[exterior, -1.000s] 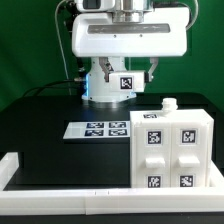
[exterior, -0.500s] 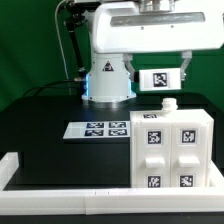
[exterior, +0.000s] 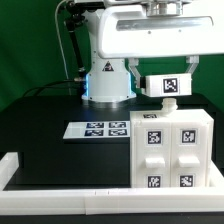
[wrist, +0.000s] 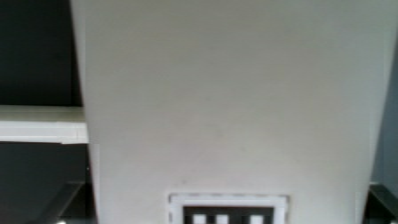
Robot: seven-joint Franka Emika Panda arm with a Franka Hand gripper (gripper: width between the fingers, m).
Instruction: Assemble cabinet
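Black table (exterior: 40,115) carries the cabinet (exterior: 170,150), and above that cabinet we see the gripper (exterior: 166,72) clamped on a tagged panel (exterior: 168,86), long axis level and clear of the cabinet's top, so we judge the coming move runs down and to the right.

On the surface (exterior: 40,130), the cabinet (exterior: 168,150) stands at the exterior view's right, the marker board (exterior: 97,129) beside it leftward, and a panel (exterior: 168,85) above it.
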